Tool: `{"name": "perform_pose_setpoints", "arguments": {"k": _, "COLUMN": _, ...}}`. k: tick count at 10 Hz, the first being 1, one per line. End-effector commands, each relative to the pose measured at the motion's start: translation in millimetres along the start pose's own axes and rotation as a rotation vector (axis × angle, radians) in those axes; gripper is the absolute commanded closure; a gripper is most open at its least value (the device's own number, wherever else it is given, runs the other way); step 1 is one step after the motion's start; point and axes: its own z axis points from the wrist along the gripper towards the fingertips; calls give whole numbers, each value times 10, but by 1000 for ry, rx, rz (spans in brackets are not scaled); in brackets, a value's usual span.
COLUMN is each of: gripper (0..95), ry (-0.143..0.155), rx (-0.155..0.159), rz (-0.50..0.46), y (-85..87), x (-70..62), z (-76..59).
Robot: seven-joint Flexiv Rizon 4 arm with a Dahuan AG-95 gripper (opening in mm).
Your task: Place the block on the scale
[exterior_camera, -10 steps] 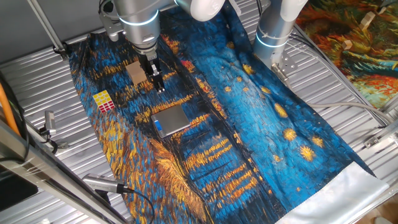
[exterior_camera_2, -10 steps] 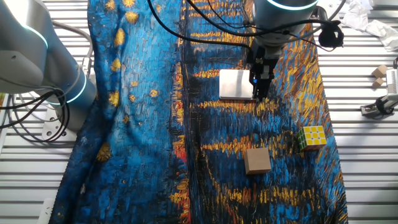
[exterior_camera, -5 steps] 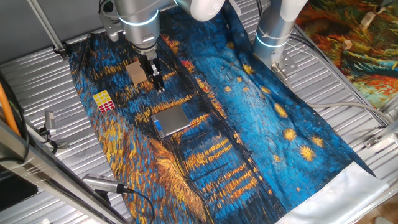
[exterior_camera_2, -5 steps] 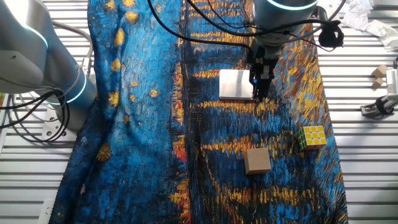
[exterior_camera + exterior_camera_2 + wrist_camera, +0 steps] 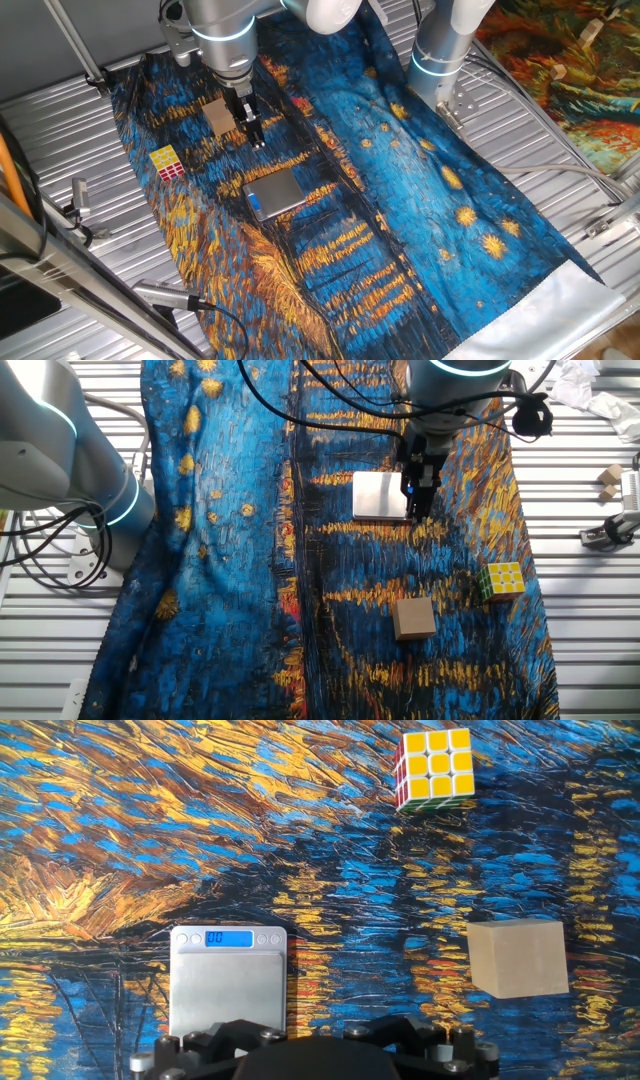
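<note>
Arm pointing straight down, with the gripper (image 5: 253,133) hanging over the painted cloth (image 5: 420,200). The scale (image 5: 275,193) sits mid-frame, the wooden block (image 5: 219,116) upper left. The puzzle cube (image 5: 167,163) lies alone at far left. The jaws are wide open; they hold nothing.

Bright, even overhead light, soft shadows, all three views sharp.

The arm points straight down, its fingers (image 5: 256,135) wide open (empty).
</note>
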Motion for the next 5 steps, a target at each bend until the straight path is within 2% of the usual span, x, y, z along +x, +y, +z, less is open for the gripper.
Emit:
{"name": "perform_pose_setpoints", "arguments": {"k": 1, "gripper": 950, "ry": -31, "rx": -29, "rz": -46, "y": 0, "x": 0, "z": 0}}
{"name": "perform_pose_setpoints", "arguments": {"k": 5, "gripper": 950, "ry": -31, "rx": -28, "rz": -47, "y": 0, "x": 0, "z": 0}}
